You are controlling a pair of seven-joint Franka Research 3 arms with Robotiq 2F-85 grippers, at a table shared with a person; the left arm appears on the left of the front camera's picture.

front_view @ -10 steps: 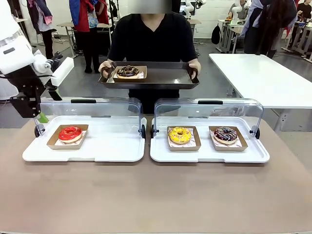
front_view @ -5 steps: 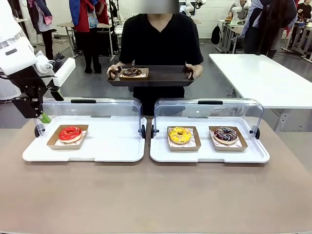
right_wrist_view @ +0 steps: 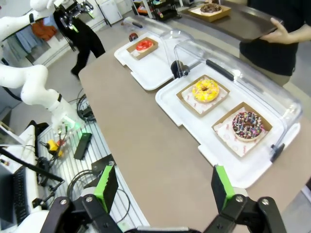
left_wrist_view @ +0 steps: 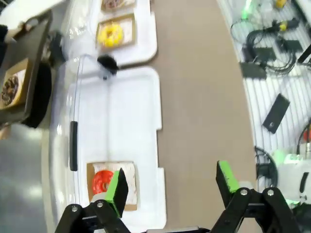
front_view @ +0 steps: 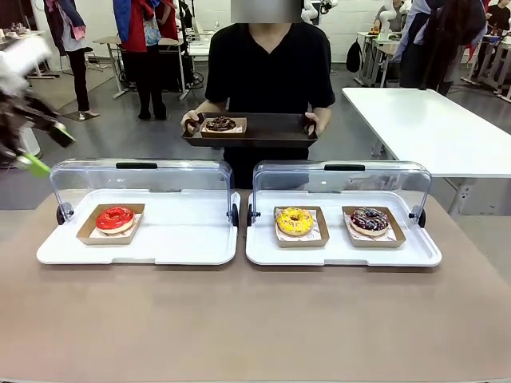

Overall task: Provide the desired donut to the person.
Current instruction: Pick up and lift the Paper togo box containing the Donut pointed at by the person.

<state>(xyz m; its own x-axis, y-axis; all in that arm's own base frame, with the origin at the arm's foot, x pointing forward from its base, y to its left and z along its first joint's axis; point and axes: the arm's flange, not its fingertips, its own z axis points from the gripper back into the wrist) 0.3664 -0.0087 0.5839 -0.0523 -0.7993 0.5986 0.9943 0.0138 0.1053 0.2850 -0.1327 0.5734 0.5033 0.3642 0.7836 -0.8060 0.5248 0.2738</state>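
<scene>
- The left jaws stand spread and empty, high off the worktop (front_view: 239, 319)'s left end.
- The red donut (front_view: 115, 218) lies under a raised clear lid (front_view: 136, 179), open for reaching.
- The chocolate donut (front_view: 221, 124), likely the desired one, rides level on the person (front_view: 267, 64)'s dark tray (front_view: 271, 129).
- The yellow donut (front_view: 295, 221) and sprinkled donut (front_view: 369, 219) lie untouched.
- The right jaws hang parted and empty, off the near edge.

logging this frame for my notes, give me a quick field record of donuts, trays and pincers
person: holds dark tray with chocolate donut
left white tray: red donut
right white tray: yellow donut, sprinkled donut
left pincer: open, empty
right pincer: open, empty
</scene>
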